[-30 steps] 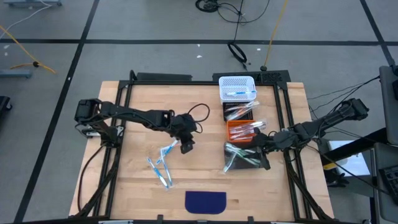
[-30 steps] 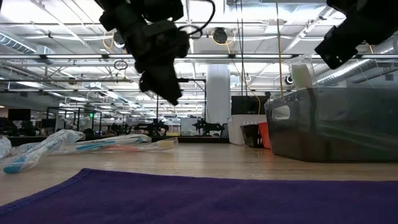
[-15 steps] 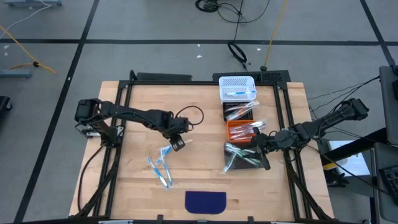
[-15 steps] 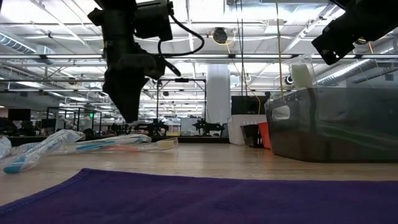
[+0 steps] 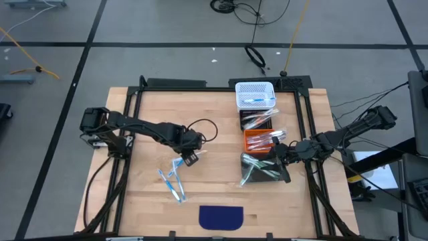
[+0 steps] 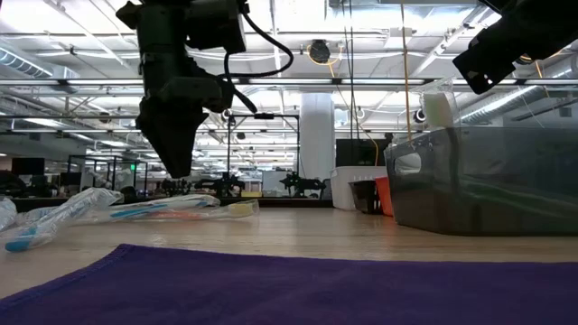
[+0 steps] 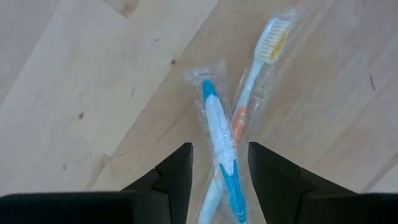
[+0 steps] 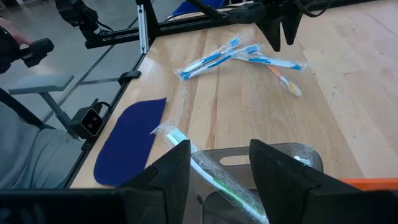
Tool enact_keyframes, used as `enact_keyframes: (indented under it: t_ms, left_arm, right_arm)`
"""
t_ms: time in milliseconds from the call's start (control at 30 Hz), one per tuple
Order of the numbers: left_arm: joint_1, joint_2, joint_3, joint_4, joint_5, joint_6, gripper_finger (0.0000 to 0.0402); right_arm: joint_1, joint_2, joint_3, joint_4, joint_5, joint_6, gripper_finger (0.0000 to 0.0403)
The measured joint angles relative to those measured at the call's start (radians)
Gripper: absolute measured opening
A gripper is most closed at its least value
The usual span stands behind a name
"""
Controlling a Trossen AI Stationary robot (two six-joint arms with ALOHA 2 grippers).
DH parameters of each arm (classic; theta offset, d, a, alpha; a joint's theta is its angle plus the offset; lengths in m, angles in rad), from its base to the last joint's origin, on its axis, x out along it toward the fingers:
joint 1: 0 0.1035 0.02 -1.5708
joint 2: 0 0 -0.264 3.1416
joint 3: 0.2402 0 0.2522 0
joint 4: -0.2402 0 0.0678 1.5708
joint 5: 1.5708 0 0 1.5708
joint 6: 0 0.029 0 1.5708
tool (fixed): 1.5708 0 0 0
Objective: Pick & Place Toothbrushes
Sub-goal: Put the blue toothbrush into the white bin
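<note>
Toothbrushes (image 5: pixel 172 179): about four wrapped ones lie below the left gripper (image 5: pixel 188 158), jaws apart and empty, shifted leftward since earlier; right gripper (image 5: pixel 282 163) open above the grey bin (image 5: pixel 261 171).

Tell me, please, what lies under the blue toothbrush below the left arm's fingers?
An orange-and-white toothbrush crosses beneath the blue toothbrush; its bristled head shows, its lower handle is covered.

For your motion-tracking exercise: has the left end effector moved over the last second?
Yes. The left end effector has shifted away from the bins, now hanging over the loose toothbrushes.
</note>
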Motion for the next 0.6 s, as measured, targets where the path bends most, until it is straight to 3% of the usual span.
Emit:
enact_keyframes:
  t_ms: [367,600]
  left_arm:
    - [-0.009,0.036,-0.032,0.001,0.02,-0.044,0.0158]
    - [-0.008,0.034,-0.058,0.026,0.021,-0.065,0.0184]
  right_arm:
    - [0.0,0.0,0.0,0.001,0.0,0.003,0.0155]
    - [0.0,0.0,0.0,0.0,0.0,0.003,0.0155]
